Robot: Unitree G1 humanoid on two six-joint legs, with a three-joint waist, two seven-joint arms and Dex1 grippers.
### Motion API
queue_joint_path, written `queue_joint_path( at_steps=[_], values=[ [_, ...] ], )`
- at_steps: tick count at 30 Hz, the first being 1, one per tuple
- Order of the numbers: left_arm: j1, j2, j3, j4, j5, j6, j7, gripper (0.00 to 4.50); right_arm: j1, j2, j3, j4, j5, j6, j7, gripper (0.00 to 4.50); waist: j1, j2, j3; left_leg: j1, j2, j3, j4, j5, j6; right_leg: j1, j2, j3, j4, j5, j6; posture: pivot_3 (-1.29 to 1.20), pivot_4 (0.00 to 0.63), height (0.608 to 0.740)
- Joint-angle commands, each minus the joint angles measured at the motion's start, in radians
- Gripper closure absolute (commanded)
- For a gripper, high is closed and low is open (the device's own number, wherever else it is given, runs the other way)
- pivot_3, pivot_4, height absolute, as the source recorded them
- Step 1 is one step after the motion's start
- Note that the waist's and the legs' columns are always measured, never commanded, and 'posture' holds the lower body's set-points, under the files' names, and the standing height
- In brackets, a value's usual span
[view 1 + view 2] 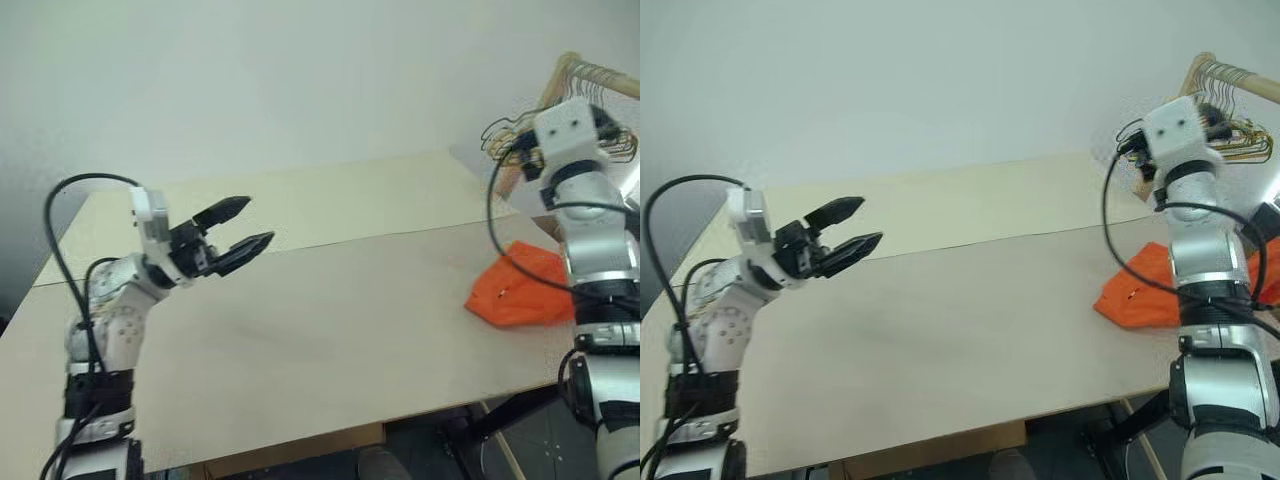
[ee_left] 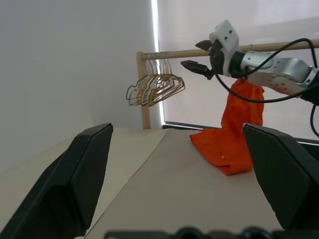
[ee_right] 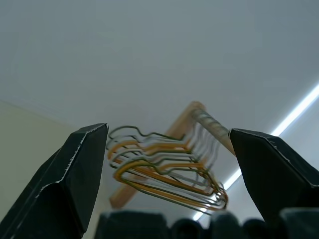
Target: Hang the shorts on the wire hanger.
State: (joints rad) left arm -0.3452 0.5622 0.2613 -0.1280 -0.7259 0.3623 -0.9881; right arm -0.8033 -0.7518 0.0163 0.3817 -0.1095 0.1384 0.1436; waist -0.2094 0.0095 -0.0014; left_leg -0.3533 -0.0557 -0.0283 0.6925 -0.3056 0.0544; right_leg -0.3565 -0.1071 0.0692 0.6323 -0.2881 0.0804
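Head views: left gripper [image 1: 245, 226] hovers over the left part of the table [image 1: 330, 330], jaws apart, nothing between them. Right gripper [image 2: 197, 56] is raised at the far right by the bunch of hangers [image 1: 1240, 140]; from the head it is seen from behind, so its fingers are mostly hidden there.

Left wrist view fills that gap: it looks across the table at the right gripper side-on, jaws spread and empty, up level with the wooden rail [image 2: 179, 53]. It also shows the rail's upright post and the hangers clustered on the rail next to that post.

Right wrist view looks up between its own parted fingers at the hangers: yellowish and green wire, overlapping, hooks on the rail. Can't tell from any view which one is the single wire hanger.

The shorts [image 1: 520, 285]: bright orange, crumpled soft fabric, lying at the table's right edge, partly behind the right arm in the head views. In the left wrist view one part lies flat on the table and another rises as a draped strip behind the right arm toward the rail; what it hangs from can't be seen. Neither gripper touches the fabric. Rest of the tabletop is bare pale board with a seam across it.
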Motion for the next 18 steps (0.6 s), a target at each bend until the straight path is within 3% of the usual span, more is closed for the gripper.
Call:
queue_joint_path(
  at_steps=[1,8,13,18],
  values=[
    [0.064,0.041,0.063,-0.095,-0.005,0.037,0.071,0.0,0.06,-0.013,0.071,-0.165,0.018,-0.046,0.207,0.05,0.014,-0.001,0.0,0.0,0.0,0.0,0.0,0.0,0.0,0.0,0.0,0.0,0.0,0.0,0.0,-0.04,0.0,0.74],
    [0.265,0.037,0.114,-0.249,0.001,0.05,0.18,0.0,0.226,-0.035,0.165,-0.314,0.034,-0.081,0.512,0.05,0.118,-0.008,0.005,-0.002,-0.001,-0.001,0.0,-0.002,-0.004,-0.013,-0.001,0.0,0.009,0.0,0.0,0.05,0.0,0.74],
    [0.314,0.049,0.114,-0.273,0.008,0.04,0.196,0.0,0.252,-0.033,0.172,-0.316,0.017,-0.083,0.587,0.05,0.201,-0.009,0.006,-0.002,-0.001,0.0,0.0,-0.002,-0.006,-0.014,-0.001,-0.001,0.009,0.0,-0.002,0.07,0.0,0.74],
    [0.313,0.079,0.11,-0.255,0.02,0.056,0.191,0.0,0.251,-0.019,0.175,-0.305,-0.023,-0.072,0.593,0.05,0.228,-0.011,0.007,-0.002,-0.002,0.0,-0.001,-0.002,-0.006,-0.015,-0.002,-0.002,0.009,0.0,-0.003,0.07,0.0,0.74]
  ],
)
